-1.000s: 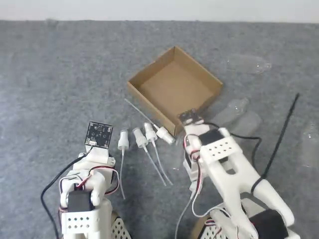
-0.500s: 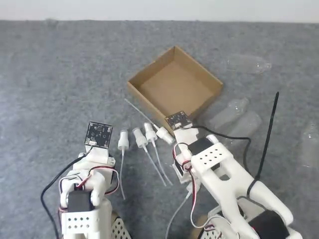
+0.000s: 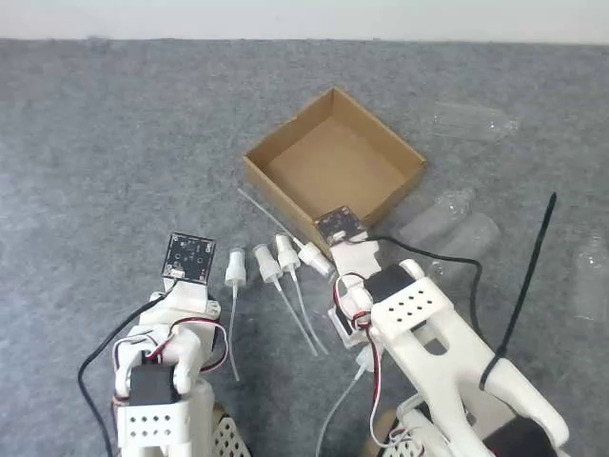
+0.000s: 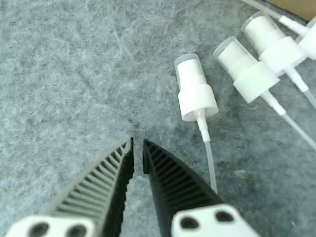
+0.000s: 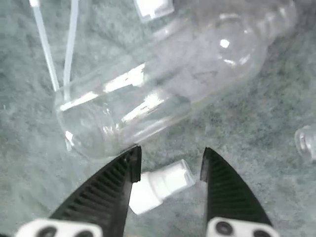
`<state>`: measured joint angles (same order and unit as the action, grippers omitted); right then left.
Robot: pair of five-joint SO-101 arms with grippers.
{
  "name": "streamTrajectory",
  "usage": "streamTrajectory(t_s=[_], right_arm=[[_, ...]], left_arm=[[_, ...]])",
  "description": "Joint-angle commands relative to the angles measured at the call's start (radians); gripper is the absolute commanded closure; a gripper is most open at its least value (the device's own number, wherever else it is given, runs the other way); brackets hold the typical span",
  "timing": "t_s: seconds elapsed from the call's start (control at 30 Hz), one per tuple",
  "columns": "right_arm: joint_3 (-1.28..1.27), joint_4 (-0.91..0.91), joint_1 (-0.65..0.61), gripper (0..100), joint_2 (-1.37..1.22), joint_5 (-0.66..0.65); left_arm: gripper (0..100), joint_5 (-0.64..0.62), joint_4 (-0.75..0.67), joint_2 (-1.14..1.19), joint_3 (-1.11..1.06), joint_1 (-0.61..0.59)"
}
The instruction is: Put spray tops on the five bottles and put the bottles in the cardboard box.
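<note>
The open cardboard box stands at the table's middle. Several white spray tops with long tubes lie in a row in front of it. My left gripper is shut and empty, hovering over bare felt beside the nearest spray top. My right gripper is open, its fingers astride a loose spray top on the felt. Just beyond it a clear bottle lies on its side without a top. Other clear bottles lie to the right of the box.
Grey felt covers the table. More bottles lie close to the right arm, and one lies at the right edge. A black cable arcs up beside that arm. The left half has free room.
The right arm has swung left toward the row of spray tops, and its black cable has swayed with it. The left arm has stayed still.
</note>
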<state>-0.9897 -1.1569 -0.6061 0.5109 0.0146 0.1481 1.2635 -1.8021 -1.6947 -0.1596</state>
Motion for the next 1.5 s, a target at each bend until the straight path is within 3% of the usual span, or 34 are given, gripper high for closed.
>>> streamTrajectory(t_s=[0.0,0.3,0.63,0.97,1.23,1.47], right_arm=[[0.006,-0.076,-0.008,81.8,0.050,-0.215],[0.006,-0.242,-0.008,81.7,0.050,-0.540],[0.005,-0.255,-0.012,81.7,0.038,-0.644],[-0.005,-0.252,-0.015,80.0,0.038,-0.658],[-0.002,-0.255,-0.016,56.0,0.047,-0.652],[0.072,-0.317,-0.018,58.9,0.048,-0.575]], left_arm=[[97,0.009,0.000,-0.020,0.010,-0.005],[97,0.009,0.000,-0.020,0.010,-0.005],[97,0.009,0.000,-0.020,0.010,-0.005],[97,0.009,0.000,-0.020,0.010,-0.005],[97,0.009,0.000,-0.020,0.010,-0.005],[97,0.009,0.000,-0.020,0.010,-0.005]])
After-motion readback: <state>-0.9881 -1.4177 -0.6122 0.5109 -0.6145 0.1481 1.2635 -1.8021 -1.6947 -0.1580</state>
